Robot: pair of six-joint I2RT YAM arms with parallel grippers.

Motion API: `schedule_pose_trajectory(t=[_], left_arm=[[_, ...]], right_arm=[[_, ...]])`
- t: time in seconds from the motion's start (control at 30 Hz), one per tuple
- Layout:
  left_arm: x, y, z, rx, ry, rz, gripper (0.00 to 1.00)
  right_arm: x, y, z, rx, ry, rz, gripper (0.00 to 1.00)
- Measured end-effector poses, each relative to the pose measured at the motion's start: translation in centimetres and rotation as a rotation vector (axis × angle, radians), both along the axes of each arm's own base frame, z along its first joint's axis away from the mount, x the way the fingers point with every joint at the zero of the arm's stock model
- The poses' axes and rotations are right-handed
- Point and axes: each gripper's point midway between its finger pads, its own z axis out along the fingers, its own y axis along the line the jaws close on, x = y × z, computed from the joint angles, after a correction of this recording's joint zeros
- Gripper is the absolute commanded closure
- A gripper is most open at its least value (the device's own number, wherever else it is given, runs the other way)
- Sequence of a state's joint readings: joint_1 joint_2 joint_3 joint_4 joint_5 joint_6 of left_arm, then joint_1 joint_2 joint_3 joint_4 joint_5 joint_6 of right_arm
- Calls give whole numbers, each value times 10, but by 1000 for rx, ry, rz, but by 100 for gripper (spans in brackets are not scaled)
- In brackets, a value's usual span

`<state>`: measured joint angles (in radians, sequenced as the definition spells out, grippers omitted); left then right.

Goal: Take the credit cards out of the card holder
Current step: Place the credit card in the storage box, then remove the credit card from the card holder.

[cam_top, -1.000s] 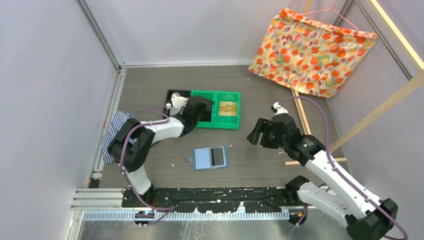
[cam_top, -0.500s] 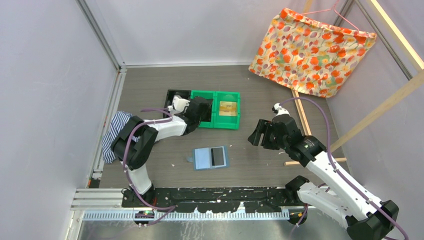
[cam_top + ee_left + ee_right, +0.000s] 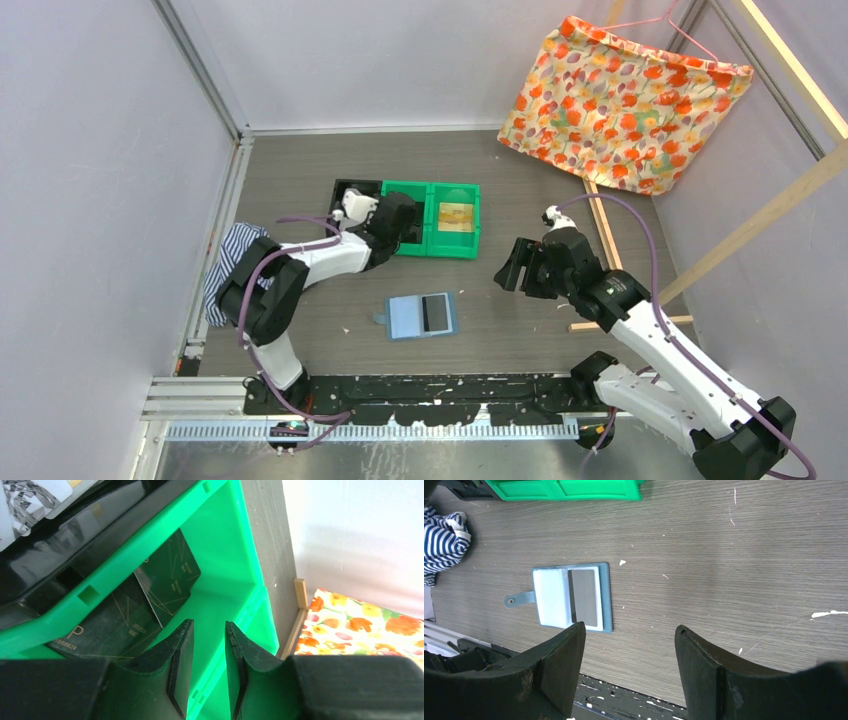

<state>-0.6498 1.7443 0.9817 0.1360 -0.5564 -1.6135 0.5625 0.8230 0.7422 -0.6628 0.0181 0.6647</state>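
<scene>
The teal card holder [image 3: 421, 317] lies open on the table between the arms, with its tab pointing left. A dark credit card [image 3: 437, 313] sits in its right sleeve, and the left sleeve looks pale and bare. In the right wrist view, the holder [image 3: 605, 597] and its grey card [image 3: 585, 597] lie ahead of my right gripper [image 3: 629, 630]. That gripper is open, empty and above the table. My left gripper [image 3: 207, 630] hovers in the green bin [image 3: 220, 545], its jaws slightly apart with nothing between them. Two dark cards [image 3: 167, 580] lie in that bin. A whitish card [image 3: 27, 500] lies in the black tray.
The green two-part bin [image 3: 455, 245] and a black tray [image 3: 352, 186] stand at the back; the bin's right part holds a yellowish item [image 3: 455, 217]. A striped cloth [image 3: 228, 262] lies at the left. A floral cloth [image 3: 625, 95] hangs at the back right, beside wooden slats [image 3: 600, 225].
My left gripper has opened over the green bin and its wrist has shifted slightly. The right arm has barely moved. The card holder has stayed in place.
</scene>
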Motion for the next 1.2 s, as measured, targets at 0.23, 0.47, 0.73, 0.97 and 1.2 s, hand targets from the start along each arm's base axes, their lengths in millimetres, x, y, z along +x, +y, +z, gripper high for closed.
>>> schedule_pose_trajectory(t=[0.23,0.47,0.73,0.97,1.2], left_arm=[[-18,-4,45,52,-67,-66,69],[-68,-8,110,192,-76,-323,69],[-179,-7,-7,157,109,-753,71],[-222,-27,-32,64,173,-948,71],[-225,-49,-33,49,168,-1035,69]], right_arm=[[2,12,-3,29,22,36,30],[5,41,-24,107,88,98,31],[0,95,-63,251,223,170,43],[-5,114,-85,340,303,155,66],[-6,122,-92,349,312,169,69]])
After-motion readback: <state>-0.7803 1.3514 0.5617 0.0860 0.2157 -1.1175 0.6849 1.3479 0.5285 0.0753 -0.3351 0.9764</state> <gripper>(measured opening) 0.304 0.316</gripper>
